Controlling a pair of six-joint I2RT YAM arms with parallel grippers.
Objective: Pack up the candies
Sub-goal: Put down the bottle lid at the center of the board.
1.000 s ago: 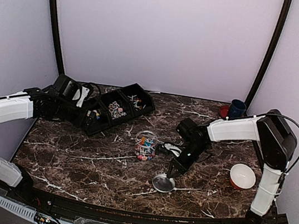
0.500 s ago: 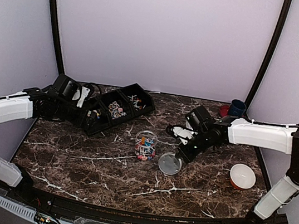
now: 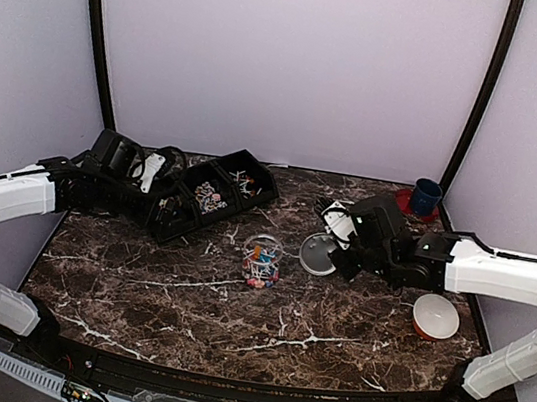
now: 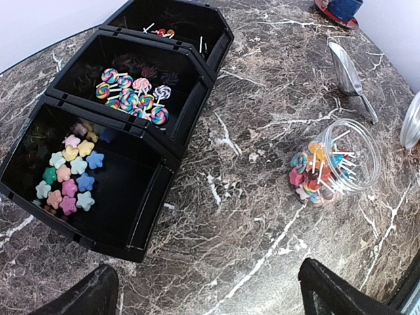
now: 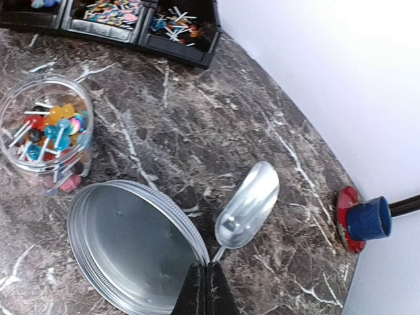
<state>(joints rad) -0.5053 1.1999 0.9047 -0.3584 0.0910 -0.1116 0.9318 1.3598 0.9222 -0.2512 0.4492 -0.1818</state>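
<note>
**Q:** Claws?
**A:** Right gripper clenched on the rim of the metal lid, just beside the scoop. Left gripper released, fingers spread wide over the table near the black tray.

**Q:** Candies?
**A:** The candies lie in the tray's three compartments (stars, swirl lollipops, stick pieces) and in the clear jar.

**Q:** Differences between views?
**A:** Only the top view shows the bowl. Only the left wrist view resolves the star shapes.

**Q:** Counts?
**A:** One tray, jar, lid, scoop, bowl and blue cup.
</note>
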